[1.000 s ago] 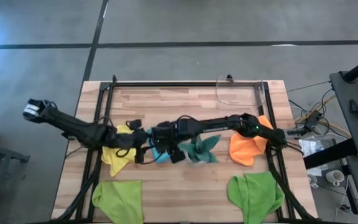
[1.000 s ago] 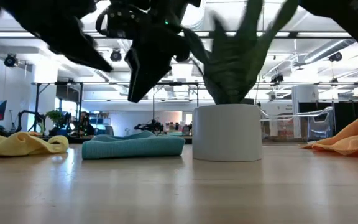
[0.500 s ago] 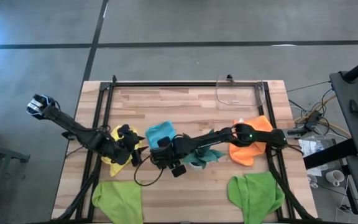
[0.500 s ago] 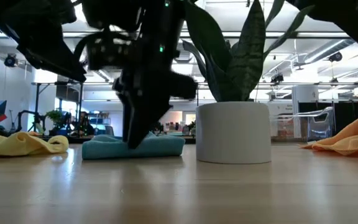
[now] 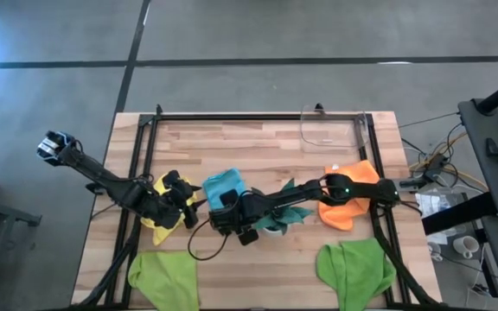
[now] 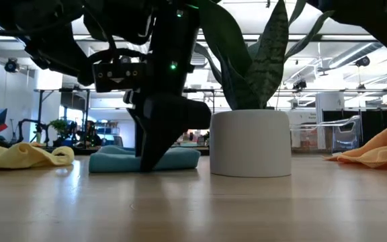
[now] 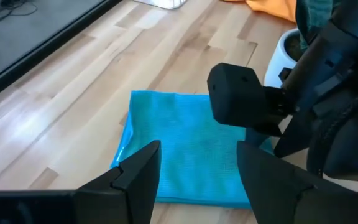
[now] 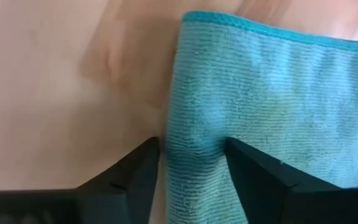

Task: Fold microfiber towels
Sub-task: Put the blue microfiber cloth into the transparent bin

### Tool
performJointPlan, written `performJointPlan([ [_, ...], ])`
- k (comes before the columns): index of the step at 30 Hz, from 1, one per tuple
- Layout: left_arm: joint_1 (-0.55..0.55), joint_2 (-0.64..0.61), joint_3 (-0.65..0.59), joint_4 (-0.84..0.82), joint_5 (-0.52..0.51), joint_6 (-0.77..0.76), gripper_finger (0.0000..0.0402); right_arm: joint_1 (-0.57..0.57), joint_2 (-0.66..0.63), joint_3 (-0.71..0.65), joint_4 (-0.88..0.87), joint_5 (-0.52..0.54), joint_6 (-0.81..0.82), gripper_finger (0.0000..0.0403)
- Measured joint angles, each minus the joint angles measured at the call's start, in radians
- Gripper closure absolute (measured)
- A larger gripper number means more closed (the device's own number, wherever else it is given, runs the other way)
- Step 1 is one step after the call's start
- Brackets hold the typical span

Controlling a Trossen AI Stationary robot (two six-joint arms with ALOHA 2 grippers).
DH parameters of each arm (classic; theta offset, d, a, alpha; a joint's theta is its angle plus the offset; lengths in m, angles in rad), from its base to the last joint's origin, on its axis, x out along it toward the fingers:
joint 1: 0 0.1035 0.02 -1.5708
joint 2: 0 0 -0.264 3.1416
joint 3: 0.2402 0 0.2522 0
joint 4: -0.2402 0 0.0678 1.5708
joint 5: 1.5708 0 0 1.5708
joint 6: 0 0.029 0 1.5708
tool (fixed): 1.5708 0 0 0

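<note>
A folded light blue towel [image 5: 222, 185] lies flat on the table's middle; it also shows in the low view [image 6: 180, 158]. My right gripper [image 5: 226, 217] points down at its near edge, open, one finger over the cloth and one beside it [image 8: 191, 146]. My left gripper [image 5: 182, 200] is open and empty above the crumpled yellow towel [image 5: 156, 220], facing the blue towel [image 7: 185, 155]. An orange towel [image 5: 344, 206] lies bunched at the right. Two lime green towels [image 5: 164, 276] [image 5: 357, 266] lie near the front edge. My right gripper comes from above, pointing down, at the blue towel's near edge [image 8: 173, 143]. One finger [image 8: 260, 174] stands over the cloth and the other [image 8: 132, 177] over the bare table beside the edge. Whether the tips press on the cloth I cannot tell.
A white pot [image 6: 250, 144] with a dark teal spiky plant [image 5: 280, 216] stands just right of the blue towel, under my right arm. A clear plastic container [image 5: 330, 130] sits at the far right. A dark frame [image 5: 145, 130] runs along the table's edges.
My right gripper has gone down and toward the table's near edge, from above the blue towel to its near edge at table height. My left gripper has drawn back toward the table's left. The blue towel has stayed in place.
</note>
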Motion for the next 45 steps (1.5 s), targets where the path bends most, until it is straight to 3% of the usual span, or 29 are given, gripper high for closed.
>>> performJointPlan([
  [5, 0.000, 0.000, 0.000, -0.001, -0.007, 0.002, 0.0206, 0.000, -0.002, 0.014, -0.004, 0.003, 0.008, 0.0155],
  [8, 0.000, 0.000, 0.000, -0.001, -0.011, 0.022, 0.0206, -0.003, -0.002, 0.017, -0.006, 0.012, 0.023, 0.0143],
  [14, 0.000, -0.002, 0.000, -0.001, -0.021, 0.034, 0.0206, -0.013, 0.000, 0.016, -0.003, 0.014, 0.035, 0.0169],
  [21, 0.001, -0.009, 0.000, 0.003, -0.157, 0.085, 0.0206, -0.014, 0.001, 0.010, 0.027, 0.057, 0.024, 0.0191],
  [24, 0.000, -0.009, 0.000, 0.004, -0.207, 0.087, 0.0206, -0.018, 0.001, 0.007, 0.033, 0.043, 0.015, 0.0209],
  [29, 0.001, -0.009, 0.000, 0.023, -0.380, 0.105, 0.0206, -0.029, -0.003, -0.016, 0.045, -0.023, 0.036, 0.0269],
  [35, 0.001, -0.009, -0.013, 0.022, -0.385, 0.104, 0.0206, -0.030, -0.005, 0.006, 0.032, -0.055, 0.022, 0.0380],
  [42, 0.017, -0.052, -0.086, -0.003, -0.383, 0.044, 0.0206, -0.115, -0.043, 0.174, -0.085, -0.061, 0.097, 0.0391],
  [45, 0.019, -0.099, -0.096, -0.002, -0.384, 0.048, 0.0206, -0.195, -0.102, 0.158, -0.074, -0.060, 0.174, 0.0392],
])
